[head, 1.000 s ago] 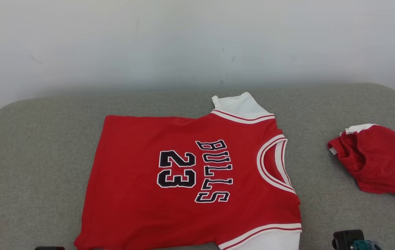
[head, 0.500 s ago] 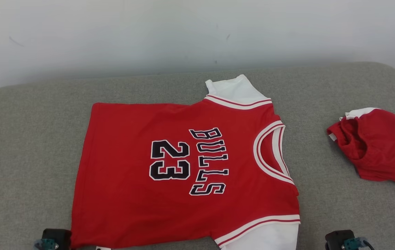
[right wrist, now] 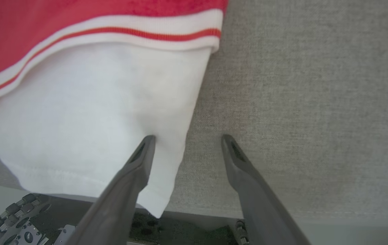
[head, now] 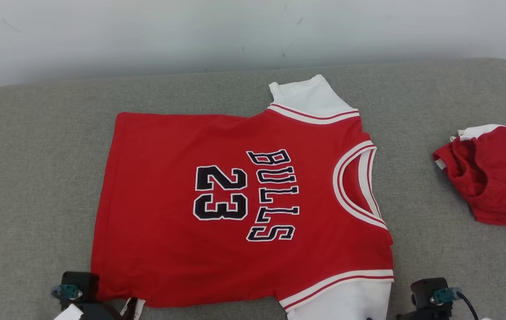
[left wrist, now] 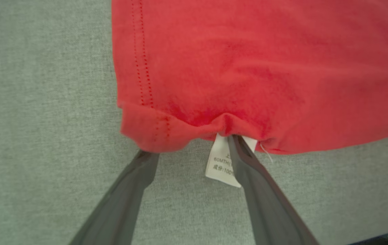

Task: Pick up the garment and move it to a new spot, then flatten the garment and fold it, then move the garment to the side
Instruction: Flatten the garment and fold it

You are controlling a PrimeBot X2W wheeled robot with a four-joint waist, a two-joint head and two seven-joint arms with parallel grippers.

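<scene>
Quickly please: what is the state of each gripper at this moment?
Left gripper: open, fingertips at the hem of the red jersey, not clamped.
Right gripper: open, holding nothing, one finger over the white sleeve.

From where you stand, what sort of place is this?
Probably an indoor test setup for folding clothes: a grey fabric-covered surface against a bare white wall, with a red jersey laid flat and another red garment bunched nearby.

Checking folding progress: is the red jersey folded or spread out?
Spread out, unfolded: the jersey lies flat on the grey cushion, its whole BULLS 23 print, neckline and both white sleeves showing.
</scene>
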